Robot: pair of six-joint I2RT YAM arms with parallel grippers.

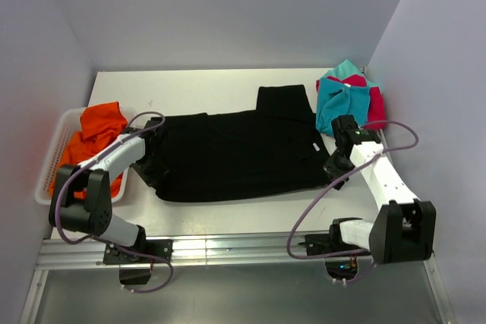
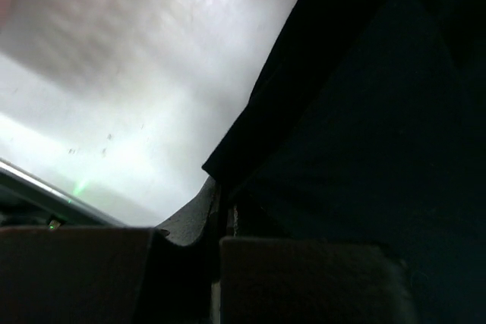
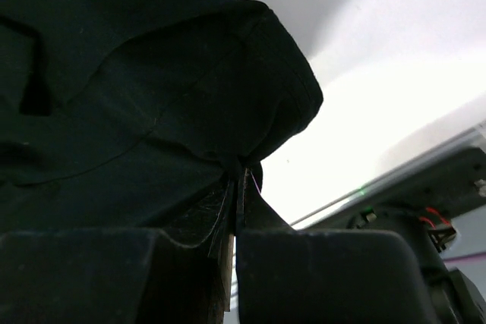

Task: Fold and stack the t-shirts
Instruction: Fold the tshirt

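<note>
Presently on the table, itemised:

1. Black t-shirt: spread flat across the middle, running from left to right, one sleeve reaching toward the far edge. It looks laid out this way so that a fold can be made along its length.
2. Left gripper: at the shirt's left end, fingers pressed together on the cloth's edge.
3. Right gripper: at the shirt's near right corner, pinching a puckered fold of black cloth. Judged purpose: a hold at each end pulls the cloth straight for laying flat on the table.
4. Teal shirt and pink-red shirt: heaped together at the far right corner, unfolded, clear of the work.
5. Orange shirt: bunched in a white basket at the left edge.

No shirt is folded or stacked yet.
</note>
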